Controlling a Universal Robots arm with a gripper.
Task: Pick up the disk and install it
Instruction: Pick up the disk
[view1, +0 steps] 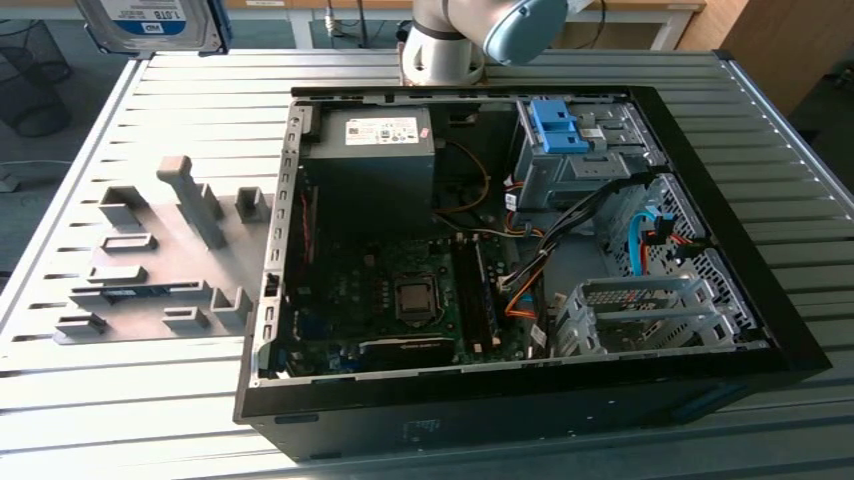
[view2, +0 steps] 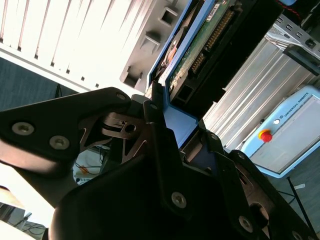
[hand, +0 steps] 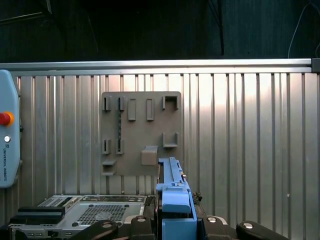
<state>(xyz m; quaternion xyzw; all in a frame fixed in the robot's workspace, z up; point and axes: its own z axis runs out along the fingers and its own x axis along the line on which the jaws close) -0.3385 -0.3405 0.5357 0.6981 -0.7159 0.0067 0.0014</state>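
— That slatted table (view1: 134, 400) is the biggest thing here, with the open computer case (view1: 534, 415) lying on its side on it. Why lay it flat?

— So the bays face upward, I'd guess (a drop from above is simpler than a sideways push). Both sit well below the fingers (view2: 156, 135), which are high up and apart from everything on the table.

— And the grey fixture plate (hand: 140, 135)?

— A rack for loose parts, by the look of its slots. From the fingers it lies far below, just beside the case.

— So where's the disk (view1: 147, 25)?

— Right between the fingers. They are closed on its blue carrier frame (hand: 173, 195), one pressing each side, so the drive hangs off the table and is not yet in the case. Gripping the plastic frame rather than the bare metal seems sensible: I'd judge it gives a little and won't slip.

— Do the cameras agree?

— They fill each other in. The exterior view gives the white-and-blue label face and the whole inside of the case. The second wrist view gives the other side, with the green circuit board and the connector pins, plus the clamp itself. The first wrist view looks straight along the frame's thin edge at the plate and the table below.
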